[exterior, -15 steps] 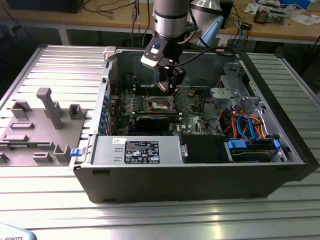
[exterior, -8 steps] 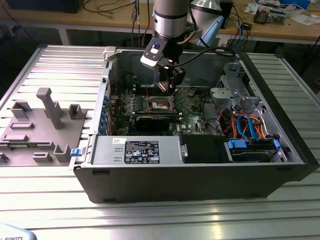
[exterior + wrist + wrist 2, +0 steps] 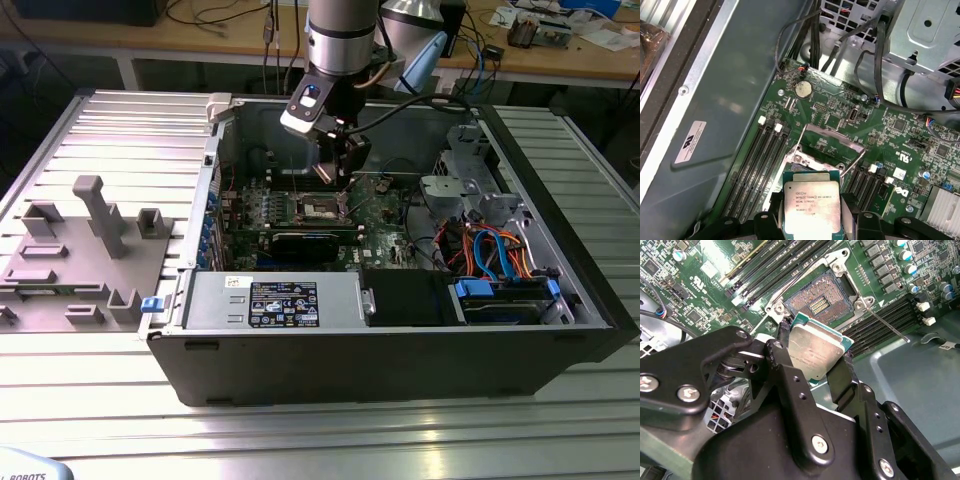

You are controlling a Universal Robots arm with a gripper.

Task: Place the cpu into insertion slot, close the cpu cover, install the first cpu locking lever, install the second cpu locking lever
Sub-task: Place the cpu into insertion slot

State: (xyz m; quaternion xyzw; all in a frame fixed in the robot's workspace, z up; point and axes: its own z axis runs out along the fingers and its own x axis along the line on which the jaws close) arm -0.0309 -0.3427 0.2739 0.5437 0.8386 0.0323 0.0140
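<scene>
Holding the cpu (image 3: 811, 207) close to the open insertion slot (image 3: 819, 300).
The gripper (image 3: 812, 357) is clamped on the chip's edges; in the exterior view the socket lies at twelve o'clock from the power supply (image 3: 215, 300).

Sq. silver-top cpu (image 3: 817, 352), tilted, held just short of open insertion slot (image 3: 817, 302); cpu cover (image 3: 835, 136) flipped up.

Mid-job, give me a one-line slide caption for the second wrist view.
End effector gripping the cpu by its edges, close to the exposed insertion slot, not yet seated.
</scene>
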